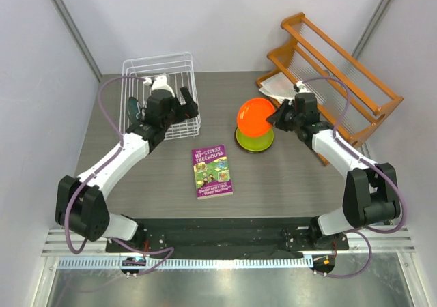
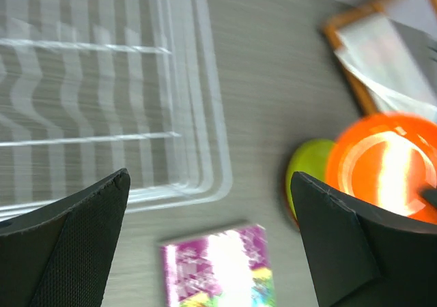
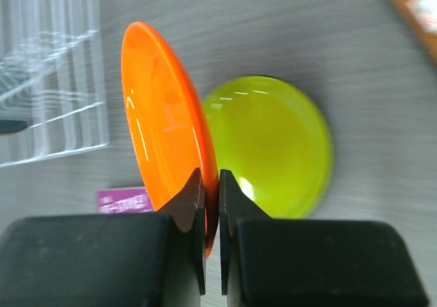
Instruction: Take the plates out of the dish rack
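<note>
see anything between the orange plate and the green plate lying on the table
Nothing visible does. The right gripper pinches the orange plate by its rim, on edge, close over the green plate, whose visible face is bare.

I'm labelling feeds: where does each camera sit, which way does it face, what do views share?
Top external: above, behind the arms, both in view, looking down at the table.
Left wrist: arm-mounted, looks down past the open left gripper at the dish rack.
Right wrist: arm-mounted, faces along the right gripper, shut on the orange plate.
Shared: all show orange plate and lime green plate.
</note>
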Tool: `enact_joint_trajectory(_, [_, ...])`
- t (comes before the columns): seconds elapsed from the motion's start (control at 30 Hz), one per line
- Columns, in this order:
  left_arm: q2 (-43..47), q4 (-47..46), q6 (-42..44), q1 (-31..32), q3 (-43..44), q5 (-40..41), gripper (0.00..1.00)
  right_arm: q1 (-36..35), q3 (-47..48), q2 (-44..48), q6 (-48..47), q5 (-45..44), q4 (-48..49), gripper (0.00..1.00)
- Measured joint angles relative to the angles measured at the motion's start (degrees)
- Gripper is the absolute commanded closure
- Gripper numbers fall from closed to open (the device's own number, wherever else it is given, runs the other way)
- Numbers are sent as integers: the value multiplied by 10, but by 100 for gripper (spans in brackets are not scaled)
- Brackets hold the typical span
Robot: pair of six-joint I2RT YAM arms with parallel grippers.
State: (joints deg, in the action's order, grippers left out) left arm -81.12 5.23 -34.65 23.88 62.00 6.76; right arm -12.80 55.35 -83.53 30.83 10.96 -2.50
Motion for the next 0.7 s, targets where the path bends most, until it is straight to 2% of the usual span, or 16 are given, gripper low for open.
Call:
enact_joint_trajectory(0.23, [22, 60, 87, -10, 22, 209, 0, 25, 0, -18, -25, -31, -56, 98])
enact_joint_trajectory(0.5, [19, 96, 116, -52, 25, 267, 1, 25, 0, -78, -33, -25, -63, 97])
enact_joint_trajectory(0.53, [17, 98, 116, -57, 25, 267, 0, 26, 0, -84, -31, -17, -60, 95])
enact_joint_trajectory(0.6, [15, 103, 117, -70, 25, 267, 1, 27, 0, -89, -31, -9, -52, 86])
enact_joint_trajectory(0.67, [14, 105, 118, -82, 25, 266, 1, 28, 1, -93, -30, -1, -46, 70])
enact_joint_trajectory(0.7, [14, 106, 118, -87, 25, 265, 1, 28, 4, -96, -30, 5, -44, 67])
